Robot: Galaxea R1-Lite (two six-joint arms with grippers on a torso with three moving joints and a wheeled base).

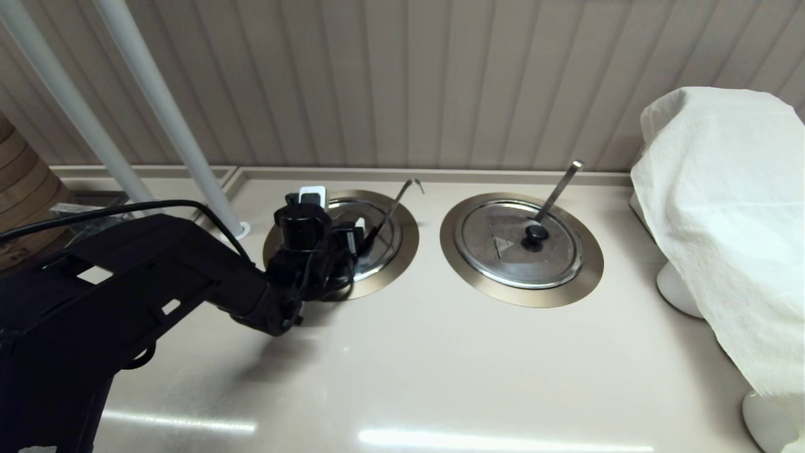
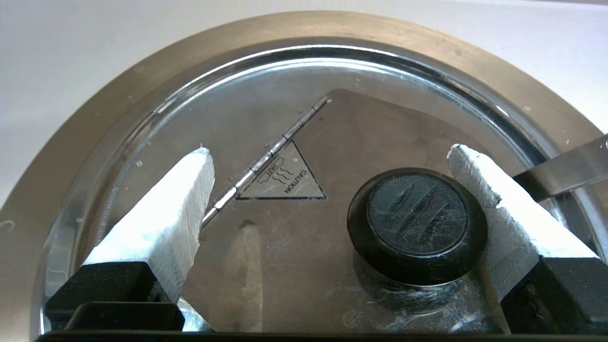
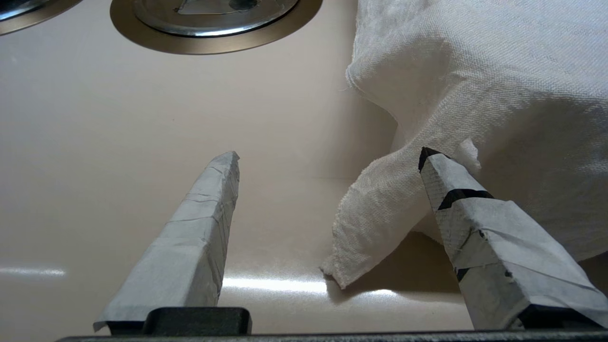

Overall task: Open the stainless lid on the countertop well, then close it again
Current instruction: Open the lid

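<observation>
The stainless lid (image 2: 380, 133) lies flat in the countertop well, ringed by the bronze-toned flange (image 2: 142, 71). Its hinge crease and small triangle caution mark show beside the black knob (image 2: 418, 223). My left gripper (image 2: 330, 151) hangs open just above the lid, astride the knob: one finger (image 2: 494, 209) lies against the knob's side, the other (image 2: 166, 213) stands well apart by the crease. In the head view the left gripper (image 1: 339, 234) covers most of the lid (image 1: 385, 242), and the hook-ended wire handle (image 1: 402, 195) rises behind. My right gripper (image 3: 327, 154) is open and empty above the counter.
A twin lid (image 1: 519, 242) with a flat bar handle (image 1: 556, 189) fills the right-hand ring. A white cloth (image 1: 723, 207) drapes an object at the right, close to the right gripper. White poles (image 1: 170, 119) stand at the back left by the wall.
</observation>
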